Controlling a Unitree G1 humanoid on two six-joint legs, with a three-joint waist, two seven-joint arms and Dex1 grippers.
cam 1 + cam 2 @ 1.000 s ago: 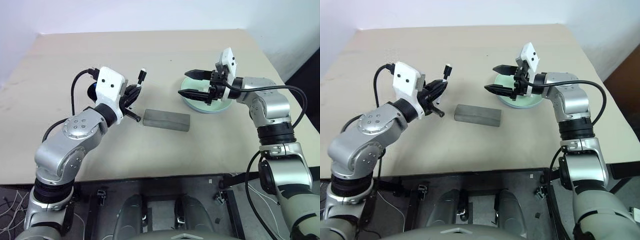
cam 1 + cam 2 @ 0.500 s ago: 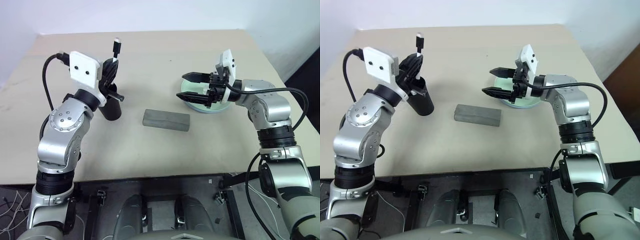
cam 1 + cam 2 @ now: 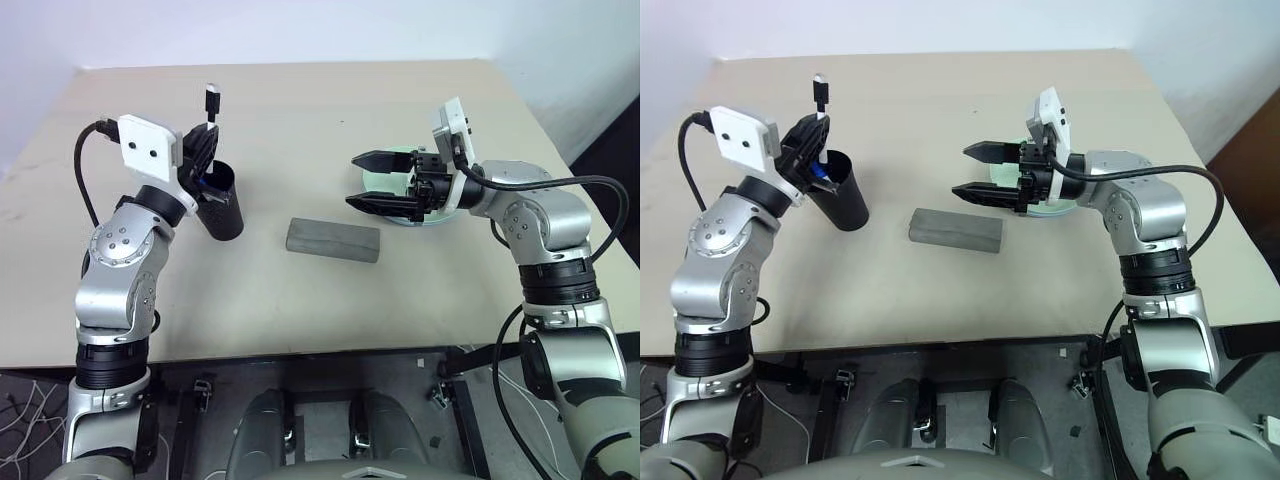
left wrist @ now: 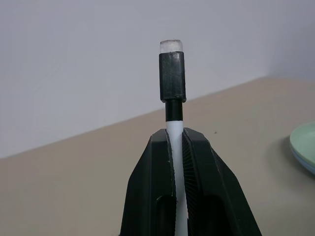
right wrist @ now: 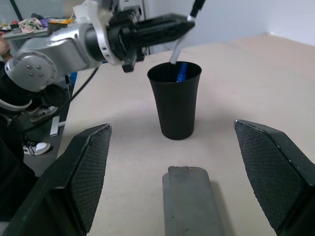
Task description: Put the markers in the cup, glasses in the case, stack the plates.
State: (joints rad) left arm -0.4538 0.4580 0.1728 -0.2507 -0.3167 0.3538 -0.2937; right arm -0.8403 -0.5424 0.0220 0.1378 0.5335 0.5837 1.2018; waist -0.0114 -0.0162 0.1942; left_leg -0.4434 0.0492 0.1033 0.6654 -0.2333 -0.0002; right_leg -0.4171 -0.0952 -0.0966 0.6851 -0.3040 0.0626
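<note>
Marker (image 4: 173, 73), black-capped, sits clenched in my left pincer (image 4: 176, 147) over the cup (image 5: 175, 101); next I lower, release; right pincer (image 5: 172, 167) released.

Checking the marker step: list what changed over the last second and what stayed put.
The left gripper, shut on the black-capped white marker, swung from beside the grey felt-like case to above the matte black cup, uncovering it; the marker's lower end now sits at the rim. The right gripper, open, drew back slightly. Case, stacked plates and the blue-capped marker in the cup stayed.
</note>
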